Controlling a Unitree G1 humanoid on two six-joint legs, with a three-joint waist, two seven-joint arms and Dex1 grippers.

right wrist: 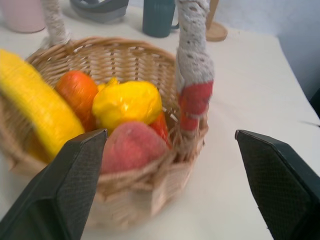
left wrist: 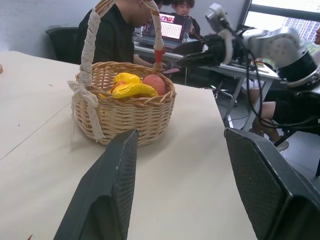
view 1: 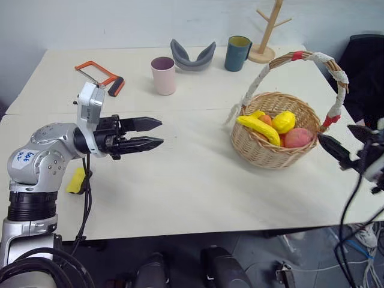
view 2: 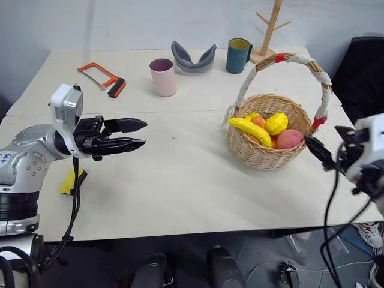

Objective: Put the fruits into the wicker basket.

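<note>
Right gripper (view 2: 327,147) released, jaws spread wide, empty, just beside basket (view 2: 264,157) rim, likely clear after drop. Inside basket, ahead of it: one peach (view 2: 289,138) nearest, one lemon (view 2: 276,123) beyond, one banana (view 2: 249,128), one orange fruit. Left gripper (view 2: 135,134) part open, empty, well apart, idle over table (view 2: 180,180). Task judged complete.

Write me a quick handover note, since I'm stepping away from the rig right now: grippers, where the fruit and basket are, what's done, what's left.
Left gripper: fingers apart, empty, held above the table and pointing toward the wicker basket.
Right gripper: open, empty, just beside the basket's right side.
Peach and lemon: both lie inside the basket, next to a banana and an orange fruit.
Done: both fruits are in.
Left: no loose fruit visible on the table; probably just pull the arms back.
</note>
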